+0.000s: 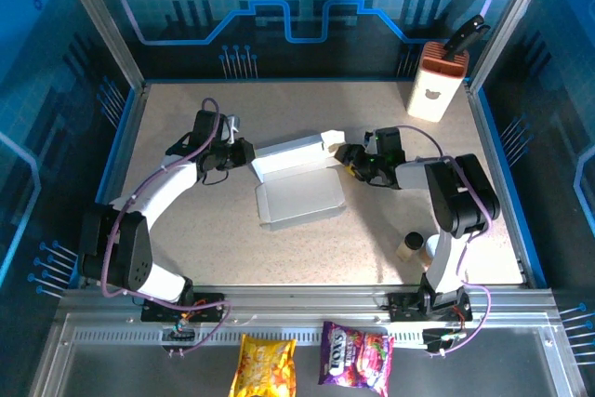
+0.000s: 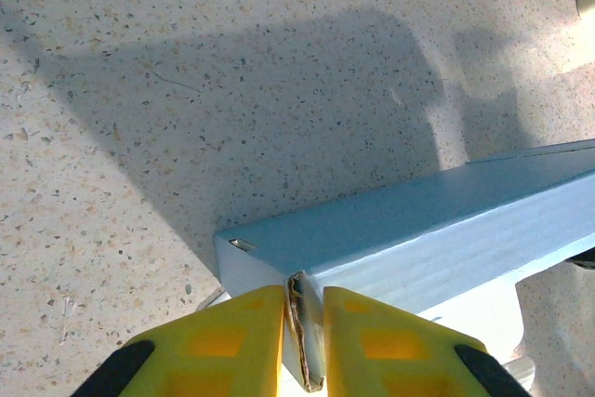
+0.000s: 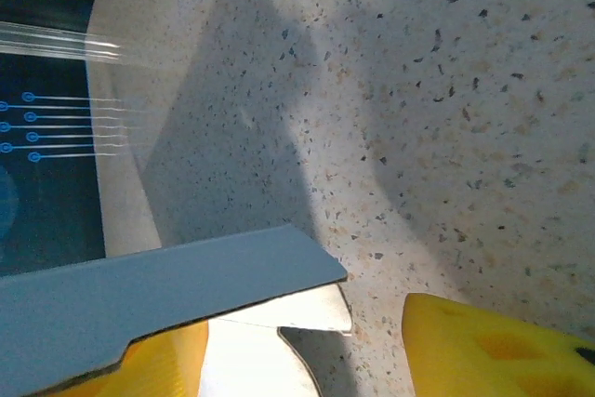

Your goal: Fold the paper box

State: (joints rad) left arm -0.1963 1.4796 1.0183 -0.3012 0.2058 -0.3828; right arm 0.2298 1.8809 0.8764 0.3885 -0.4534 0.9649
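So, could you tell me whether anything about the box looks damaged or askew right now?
Slightly, yes: the edge of the paper box clamped in the left gripper looks crumpled and ragged where the yellow fingers squeeze it. The rest of the box looks clean, its lid standing open.

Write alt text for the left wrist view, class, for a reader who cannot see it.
The left gripper, its yellow fingers shut, pinches a thin edge of the pale box at the bottom of the view. The box's long wall runs off to the right over a speckled table, where a broad shadow falls.
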